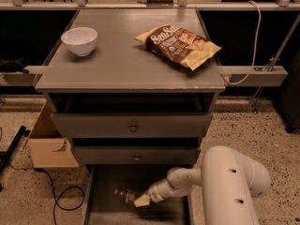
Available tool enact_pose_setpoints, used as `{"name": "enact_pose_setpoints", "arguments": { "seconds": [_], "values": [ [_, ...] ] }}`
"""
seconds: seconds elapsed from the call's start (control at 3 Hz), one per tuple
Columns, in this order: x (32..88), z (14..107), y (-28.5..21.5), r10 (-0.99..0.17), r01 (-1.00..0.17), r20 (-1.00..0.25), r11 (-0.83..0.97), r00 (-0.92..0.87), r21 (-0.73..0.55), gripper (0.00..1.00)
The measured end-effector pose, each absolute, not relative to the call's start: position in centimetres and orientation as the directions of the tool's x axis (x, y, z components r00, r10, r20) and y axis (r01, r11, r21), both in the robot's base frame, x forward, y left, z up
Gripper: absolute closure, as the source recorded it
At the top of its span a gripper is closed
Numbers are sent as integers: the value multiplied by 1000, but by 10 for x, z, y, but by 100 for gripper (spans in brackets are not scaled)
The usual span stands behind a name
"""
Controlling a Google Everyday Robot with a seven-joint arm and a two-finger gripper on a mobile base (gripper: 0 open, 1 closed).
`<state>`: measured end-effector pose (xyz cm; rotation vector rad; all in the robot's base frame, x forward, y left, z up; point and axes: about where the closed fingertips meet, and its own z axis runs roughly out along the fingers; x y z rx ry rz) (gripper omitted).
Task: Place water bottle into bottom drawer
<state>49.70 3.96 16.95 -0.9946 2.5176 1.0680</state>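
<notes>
The bottom drawer (105, 210) stands pulled out at the foot of the grey cabinet, a wide shallow grey tray. Inside it the water bottle (123, 195) lies on its side, small and clear with a dark band. My gripper (139, 201) reaches down into the drawer from the right on the white arm. Its yellowish tip sits at the bottle's right end, which it partly hides.
On the cabinet top (126, 64) stand a white bowl (79, 41) at the left and a chip bag (178, 44) at the right. Two knobbed upper drawers (133, 125) are slightly open. A cardboard box (49, 144) and black cable (61, 196) lie on the floor at left.
</notes>
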Motion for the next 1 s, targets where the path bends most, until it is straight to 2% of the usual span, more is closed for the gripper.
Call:
{"name": "enact_pose_setpoints", "arguments": {
  "seconds": [0.33,1.0],
  "values": [
    [497,169,40,-499,-668,-446,504,-743,548,100],
    [497,169,40,-499,-668,-446,504,-743,548,55]
  ]
}}
